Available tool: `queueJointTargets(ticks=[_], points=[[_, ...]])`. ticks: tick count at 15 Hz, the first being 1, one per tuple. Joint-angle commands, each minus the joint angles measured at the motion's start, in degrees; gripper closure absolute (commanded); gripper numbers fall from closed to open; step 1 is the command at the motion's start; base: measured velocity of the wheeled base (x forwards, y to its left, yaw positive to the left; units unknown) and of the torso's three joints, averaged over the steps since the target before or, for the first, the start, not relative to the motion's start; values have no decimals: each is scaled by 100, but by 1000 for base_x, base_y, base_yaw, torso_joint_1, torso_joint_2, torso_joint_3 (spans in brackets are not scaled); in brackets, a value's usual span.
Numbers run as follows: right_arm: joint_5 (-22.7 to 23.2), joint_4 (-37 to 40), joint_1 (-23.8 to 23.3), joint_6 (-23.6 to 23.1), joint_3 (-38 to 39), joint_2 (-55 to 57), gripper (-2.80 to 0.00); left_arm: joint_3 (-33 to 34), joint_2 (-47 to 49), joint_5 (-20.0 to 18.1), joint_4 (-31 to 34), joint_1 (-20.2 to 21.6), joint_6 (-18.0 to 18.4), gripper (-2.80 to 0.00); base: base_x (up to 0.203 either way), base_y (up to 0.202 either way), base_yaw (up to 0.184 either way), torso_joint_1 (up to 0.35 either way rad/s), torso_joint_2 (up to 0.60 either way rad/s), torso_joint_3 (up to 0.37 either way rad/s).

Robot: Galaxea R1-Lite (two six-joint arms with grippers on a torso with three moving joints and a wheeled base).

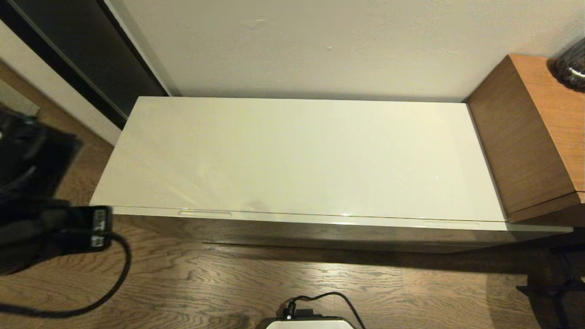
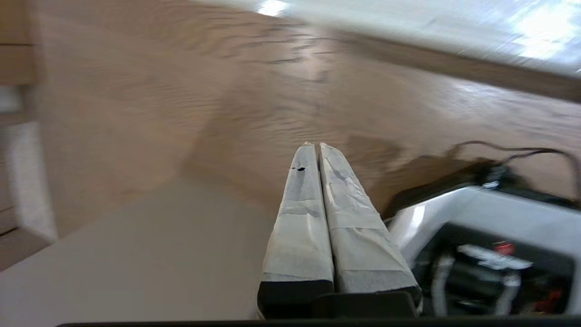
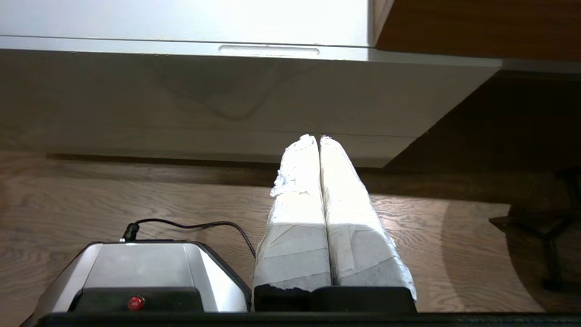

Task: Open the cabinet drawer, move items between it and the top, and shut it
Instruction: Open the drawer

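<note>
The top (image 1: 297, 155) is a long glossy cream-white slab with nothing lying on it. Under its front edge the cabinet drawer (image 1: 320, 222) is closed, with a narrow oblong recess (image 1: 204, 213) near its left end. The items are out of view. My left gripper (image 2: 316, 145) is shut on nothing and points at the wooden floor; its arm (image 1: 36, 196) hangs at the left, beside the cabinet's left end. My right gripper (image 3: 316, 137) is shut and empty, low in front of the drawer (image 3: 227, 100), facing a recess (image 3: 268, 50) below the top (image 3: 181, 18).
A taller brown wooden unit (image 1: 530, 137) abuts the cabinet's right end, with a dark object (image 1: 571, 68) on it. The wall runs behind. My base (image 1: 311, 322) with a black cable (image 1: 320, 297) sits on the wooden floor (image 1: 205, 283). A dark stand (image 1: 557, 283) is at the right.
</note>
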Motion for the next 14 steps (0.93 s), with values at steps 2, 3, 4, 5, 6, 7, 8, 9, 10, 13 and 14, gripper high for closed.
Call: queueJointTargets(ticks=[2,3,4,5,6,7,8,9,10,13,14], points=[[-2,-1,1,-4,0,0,0,162,-2020,290,1718,82,-131,0,0,0,0,0,0,0],[-2,-1,1,-4,0,0,0,37,-2400,315,2304,320,-154,0,0,0,0,0,0,0],[-2,-1,1,-4,0,0,0,-91,-2713,323,2832,543,-168,0,0,0,0,0,0,0],[6,-1,1,-4,0,0,0,-159,-3037,324,3241,709,-168,0,0,0,0,0,0,0],[-2,-1,1,-4,0,0,0,-214,-3239,324,3605,873,-151,0,0,0,0,0,0,0],[-2,-1,1,-4,0,0,0,-264,-3412,309,3748,1097,-57,0,0,0,0,0,0,0],[-2,-1,1,-4,0,0,0,-306,-3496,237,3826,1254,54,0,0,0,0,0,0,0],[6,-1,1,-4,0,0,0,-348,-3577,46,3862,1522,251,0,0,0,0,0,0,0],[-2,-1,1,-4,0,0,0,-357,-3723,-187,3870,1771,521,0,0,0,0,0,0,0],[6,-1,1,-4,0,0,0,12,-4726,-1061,3852,2581,1595,0,0,0,0,0,0,0],[5,-1,1,-4,0,8,0,322,-5175,-1273,3868,2750,1936,0,0,0,0,0,0,0]])
